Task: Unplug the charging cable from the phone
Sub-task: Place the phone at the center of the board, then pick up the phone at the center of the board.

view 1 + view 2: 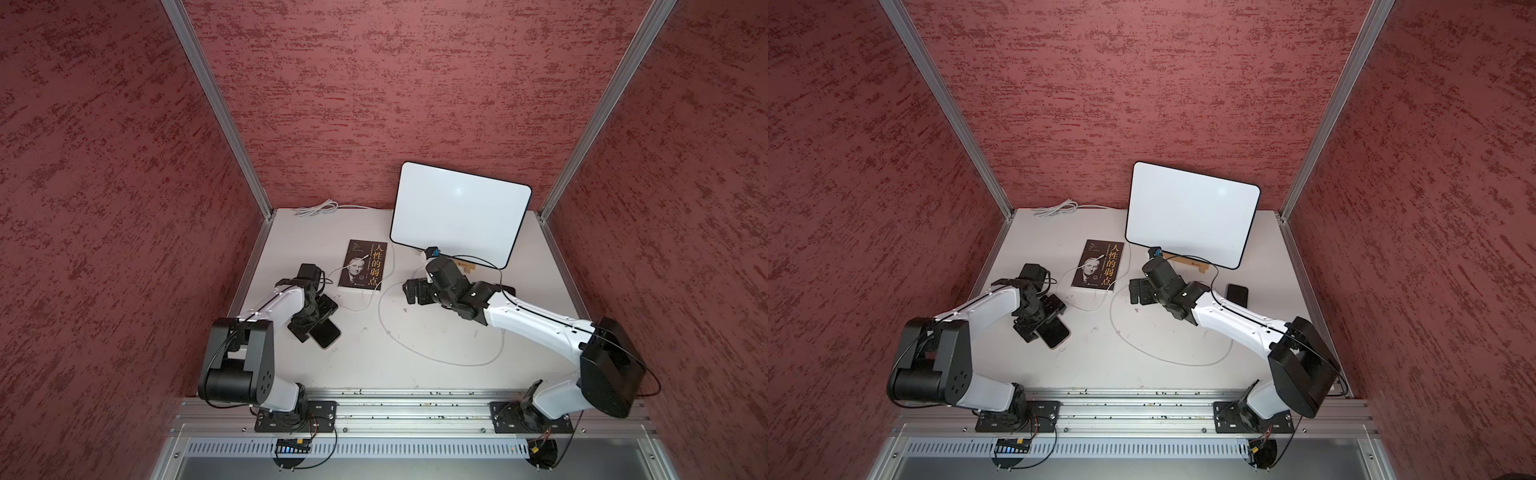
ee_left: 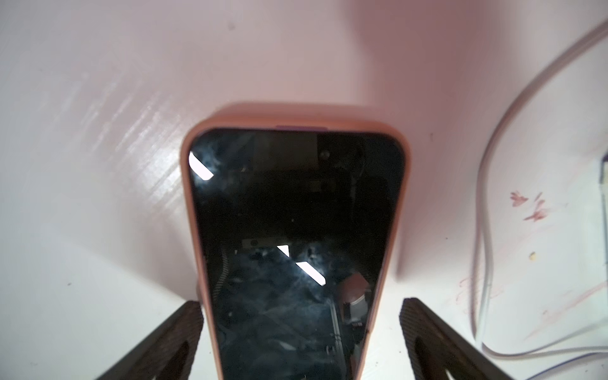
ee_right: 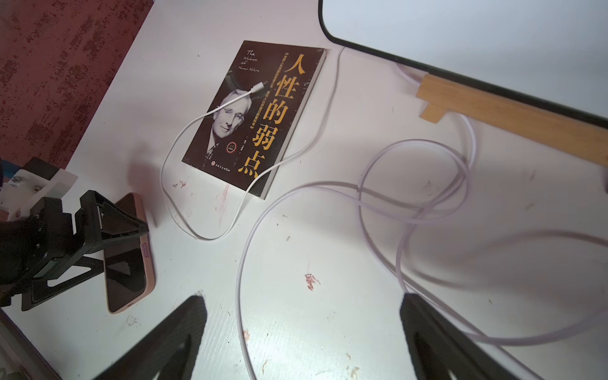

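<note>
claws both spread wide: left claw (image 2: 301, 304) straddling phone (image 2: 296, 197), right claw (image 3: 302, 299) empty.

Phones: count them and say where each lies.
2. The pink-cased phone lies flat between the fingers of the open left gripper; the black phone lies beside the right arm. The arms may hide others.
</note>
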